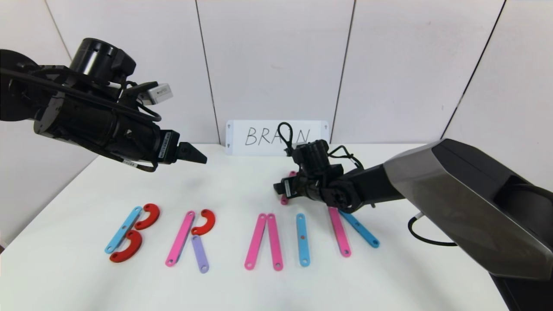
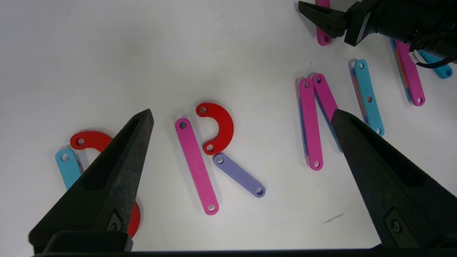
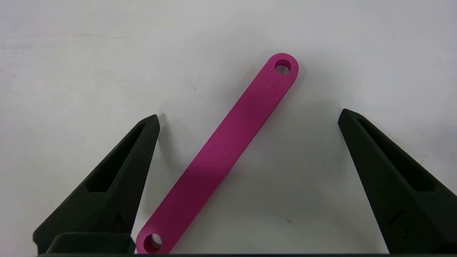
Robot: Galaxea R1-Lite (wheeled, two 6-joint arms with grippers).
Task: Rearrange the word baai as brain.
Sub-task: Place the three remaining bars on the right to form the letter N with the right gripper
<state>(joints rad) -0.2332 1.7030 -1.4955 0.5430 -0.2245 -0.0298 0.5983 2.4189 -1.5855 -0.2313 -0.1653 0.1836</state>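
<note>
Right gripper (image 3: 246, 117) wide over pink strip (image 3: 228, 146); off-centre closing could skew it, nudging N's 2 strips (image 1: 350, 229).

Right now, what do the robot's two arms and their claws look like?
Both arms are black. The left claw has matte black, wedge-shaped pointed fingers with hollow slots; a white label sits behind it, a black cable loops beside it, and a white box is mounted on top. The right claw has the same fingers; its forearm has a grey angular shell and looping black cables.
</note>
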